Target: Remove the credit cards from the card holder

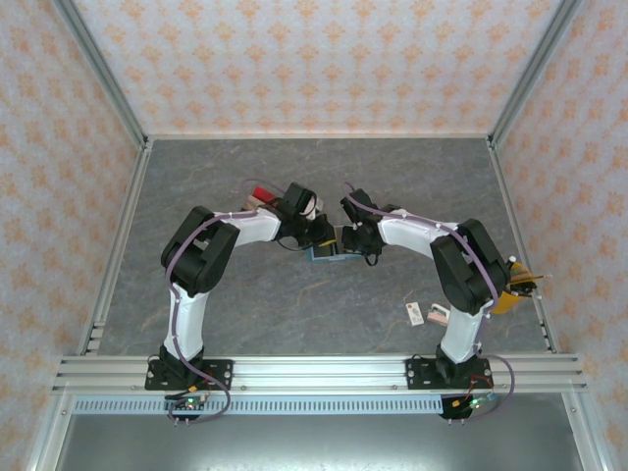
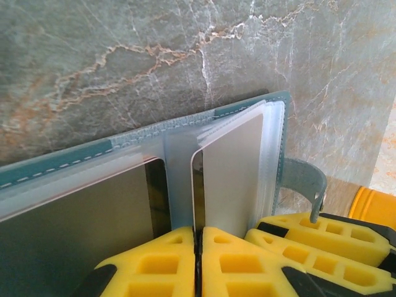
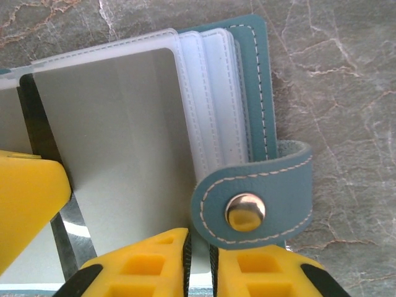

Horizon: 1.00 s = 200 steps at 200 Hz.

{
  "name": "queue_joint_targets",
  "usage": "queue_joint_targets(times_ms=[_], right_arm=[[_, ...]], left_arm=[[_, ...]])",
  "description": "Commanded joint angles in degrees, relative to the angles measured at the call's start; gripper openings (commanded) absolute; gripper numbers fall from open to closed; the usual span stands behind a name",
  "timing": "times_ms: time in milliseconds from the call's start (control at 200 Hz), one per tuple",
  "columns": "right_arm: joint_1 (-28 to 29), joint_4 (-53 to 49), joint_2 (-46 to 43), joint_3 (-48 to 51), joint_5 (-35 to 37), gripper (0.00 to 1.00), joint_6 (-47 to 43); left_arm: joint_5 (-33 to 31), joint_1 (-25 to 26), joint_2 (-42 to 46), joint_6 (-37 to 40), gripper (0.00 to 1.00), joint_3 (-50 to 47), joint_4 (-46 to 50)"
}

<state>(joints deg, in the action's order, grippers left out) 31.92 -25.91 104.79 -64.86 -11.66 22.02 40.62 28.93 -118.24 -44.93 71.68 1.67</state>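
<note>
Your small teal-blue soft-covered folding card holder [image 1: 327, 253] lies open on the grey marbled stone-look counter [image 1: 294, 304], about midway between the two arms, and both claws meet at it. Its clear plastic sleeves [image 3: 204, 93] fan out from the stitched cover. A pale grey-white rectangular plastic card [image 3: 124, 154] sits inside the uppermost sleeve, not yet drawn out. Your left claw [image 2: 198, 238] is narrow, its yellow fingers pressed together on the edge of one upright clear leaf of the card holder. Your right claw [image 3: 199, 247] is narrow too, with only a sliver between its yellow fingers, and it pinches the near edge of the card holder's sleeves. You cannot tell whether the card itself is caught in that pinch. The card holder's teal strap with a round metal snap [image 3: 245, 210] curls over just beside the right claw. On the near-right side of the card holder, well apart from it and close to the right arm's base, lie a small white tag with a red mark [image 1: 413, 312] and, just beside the tag, a pinkish lump [image 1: 438, 316]. On the far-left side of the card holder, a red block-like thing and a tan one lie partly hidden by the left arm.
</note>
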Motion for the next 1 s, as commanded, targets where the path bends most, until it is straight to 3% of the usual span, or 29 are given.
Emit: queue_joint_targets(times_ms=[0, 355, 641, 996], right_arm=[[-0.10, -2.39, 2.95, 0.00, -0.27, 0.19, -0.13], [-0.41, -2.83, 3.57, -0.18, 0.10, 0.19, 0.47], [-0.72, -2.92, 3.77, -0.17, -0.01, 0.19, 0.81], [-0.67, 2.15, -4.63, 1.11, -6.31, 0.24, -0.54]], left_arm=[[2.41, -0.36, 2.61, 0.02, 0.07, -2.20, -4.39], [4.98, -2.03, 5.20, -0.95, 0.03, -6.22, -8.52], [3.96, -3.29, 8.45, 1.30, 0.00, -9.10, -4.73], [-4.06, -4.84, 20.00, 6.51, 0.00, -10.14, 10.66]])
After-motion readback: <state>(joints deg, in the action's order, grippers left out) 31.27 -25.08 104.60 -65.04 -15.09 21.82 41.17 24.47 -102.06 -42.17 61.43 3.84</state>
